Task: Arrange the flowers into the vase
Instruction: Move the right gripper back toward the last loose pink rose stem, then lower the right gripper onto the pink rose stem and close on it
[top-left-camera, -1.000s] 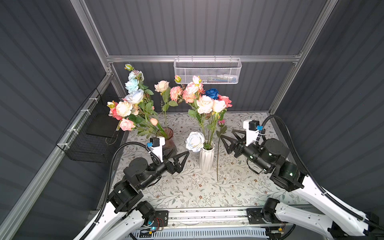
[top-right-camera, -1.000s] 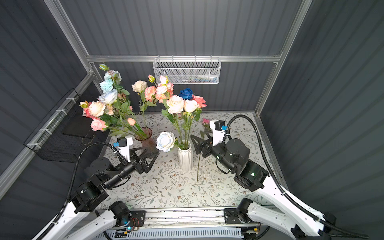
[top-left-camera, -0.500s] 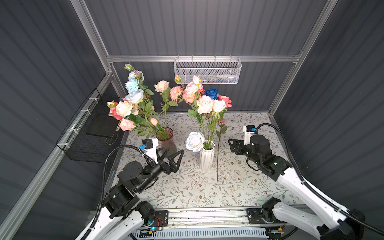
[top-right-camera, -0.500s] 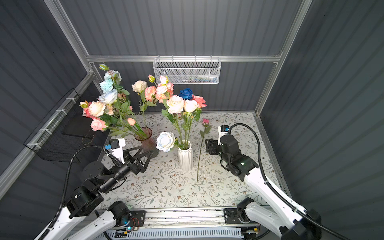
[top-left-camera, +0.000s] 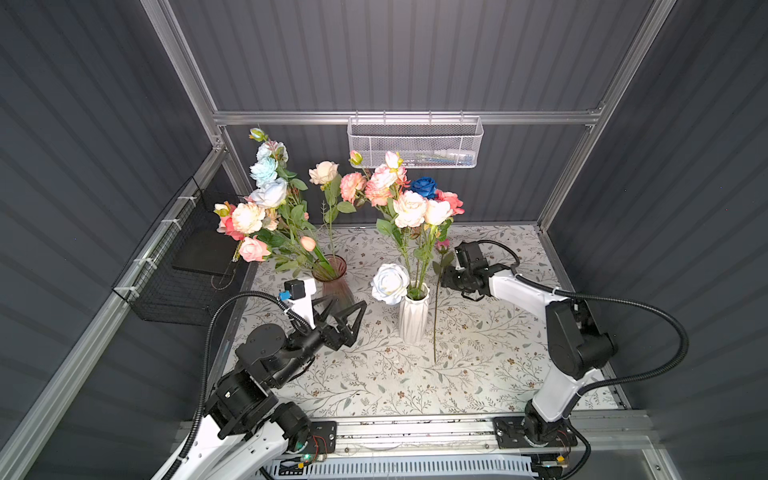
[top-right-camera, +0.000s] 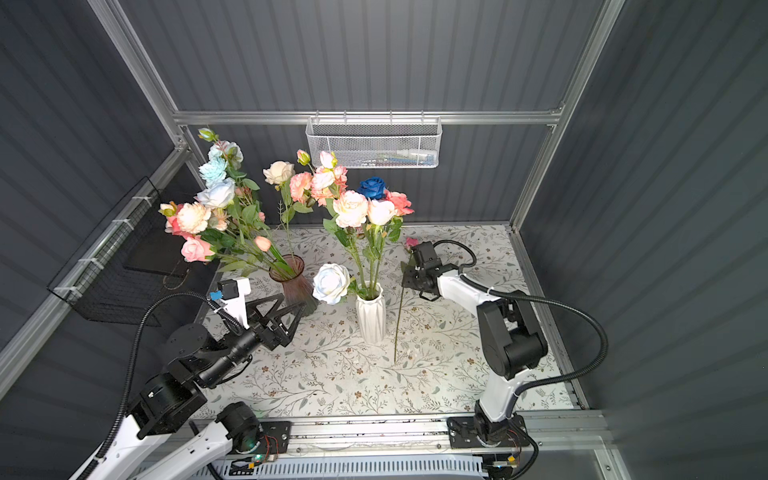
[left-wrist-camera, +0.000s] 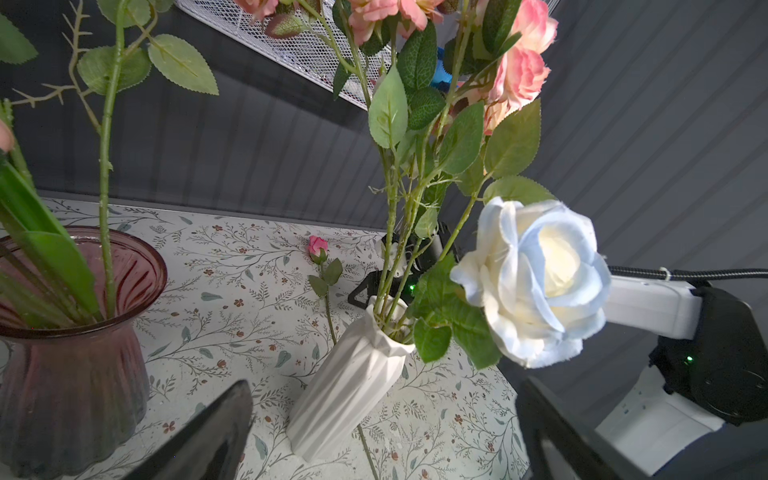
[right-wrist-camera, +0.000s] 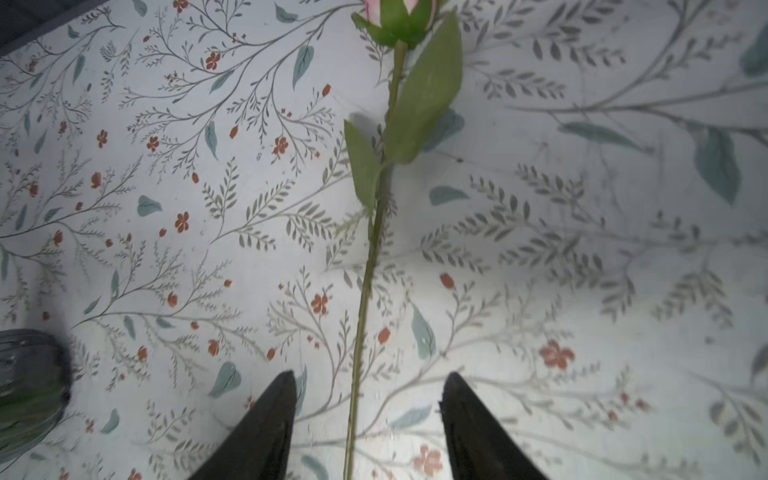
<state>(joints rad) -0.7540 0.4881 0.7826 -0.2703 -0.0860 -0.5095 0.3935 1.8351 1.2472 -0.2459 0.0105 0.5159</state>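
1. My left gripper (top-left-camera: 348, 305) hung above the table (top-left-camera: 374, 386) with its jaws spread as wide as they go, and it held nothing.
2. The dark red glass vase (top-left-camera: 332, 274) stood close beside one of its fingers, crowded with leaning stems.
3. The white vase (left-wrist-camera: 353, 374) stood ahead of those jaws, in line with the gap between the fingers and apart from both.
4. A bluish-white rose (left-wrist-camera: 536, 282) drooped from the white vase's mouth on the side facing my left gripper. The other flowers (top-left-camera: 409, 208) in it rose well above the jaws in pink, peach, cream and one dark blue.
5. My right gripper (right-wrist-camera: 372, 376) pointed down at the table with its jaws partly open, gripping nothing.
6. The loose rosebud flower (right-wrist-camera: 376, 232) lay flat on the table, its stem running straight through the gap between my right fingers (right-wrist-camera: 266, 419). It touched neither finger, as far as I could see.
7. Its pink bud (top-left-camera: 441, 244) and two leaves lay ahead of the fingertips, and the rest of the stem ran back beneath the gripper.
8. The white vase stood just beside my right jaws, off to one side.
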